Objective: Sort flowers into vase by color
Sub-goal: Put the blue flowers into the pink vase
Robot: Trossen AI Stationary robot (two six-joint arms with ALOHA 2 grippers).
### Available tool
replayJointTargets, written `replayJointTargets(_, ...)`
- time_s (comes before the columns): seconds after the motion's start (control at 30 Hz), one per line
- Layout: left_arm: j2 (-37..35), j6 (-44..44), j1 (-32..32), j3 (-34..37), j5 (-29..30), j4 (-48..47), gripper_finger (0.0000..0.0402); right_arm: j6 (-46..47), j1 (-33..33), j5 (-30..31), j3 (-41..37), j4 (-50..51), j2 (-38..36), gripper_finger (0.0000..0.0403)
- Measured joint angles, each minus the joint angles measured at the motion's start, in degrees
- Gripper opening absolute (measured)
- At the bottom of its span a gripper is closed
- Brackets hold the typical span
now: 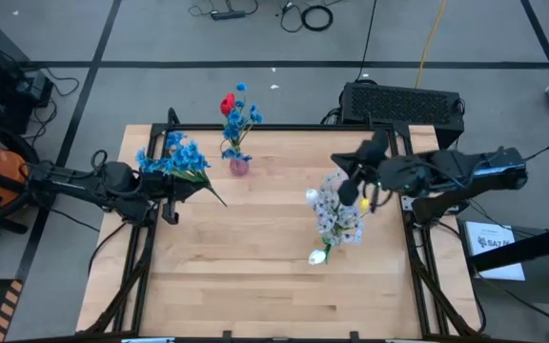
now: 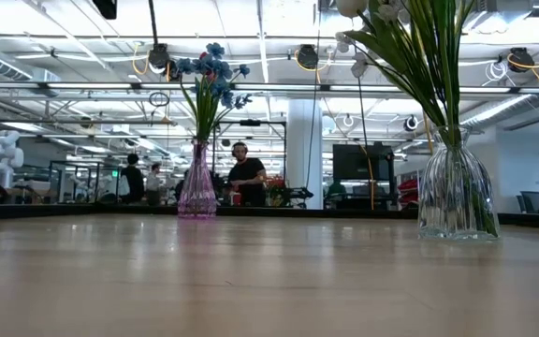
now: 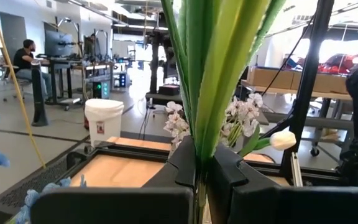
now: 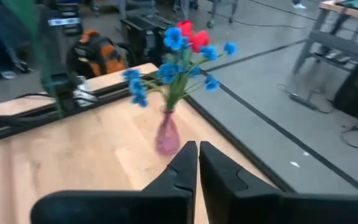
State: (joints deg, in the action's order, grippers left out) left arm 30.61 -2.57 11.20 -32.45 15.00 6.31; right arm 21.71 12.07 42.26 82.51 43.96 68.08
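Fingers of the left gripper [image 3: 197, 180] pinch the green stems of a blue spray [image 1: 174, 157]; its long axis lies across the desk's [image 1: 255, 286] left edge. Pink vase [image 1: 239, 167] is near the far edge, toward center. Right gripper [image 4: 197, 155] is shut, empty.

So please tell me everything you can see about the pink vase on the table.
The pink vase is small and looks like translucent pink-purple glass, with a bulbous ribbed base and narrow neck. It stands upright near the table's far edge, towards the left arm's side. It holds blue flowers and one red flower on green stems. No gripper touches it; only the table is under it.
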Motion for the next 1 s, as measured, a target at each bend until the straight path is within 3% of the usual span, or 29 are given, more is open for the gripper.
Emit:
replayJointTargets(0.27, 0.0, -0.1, 0.0, 0.0, 1.1, 0.0, 0.0013, 1.6, 2.7, 7.2, -24.5, -18.8, -16.9, 0.0002)
replayJointTargets(0.43, 0.0, -0.1, 0.0, 0.0, 3.6, 0.0, 0.0013, -0.1, 2.6, 7.8, -38.1, -32.1, -29.5, 0.0001)
replayJointTargets(0.67, 0.0, 0.0, 0.0, 0.0, 6.6, 0.0, 0.0013, 0.0, 2.6, 4.0, -54.4, -41.2, -42.5, 0.0000)
replayJointTargets(0.9, 0.0, 0.0, 0.0, 0.0, 6.8, 0.0, 0.0013, 0.1, 2.6, 1.9, -65.6, -44.3, -49.6, 0.0000)
replayJointTargets(1.0, 0.1, 0.0, 0.0, 0.0, 6.9, 0.0, 0.0013, 0.1, 2.6, -3.0, -69.4, -44.0, -50.4, 0.0000)
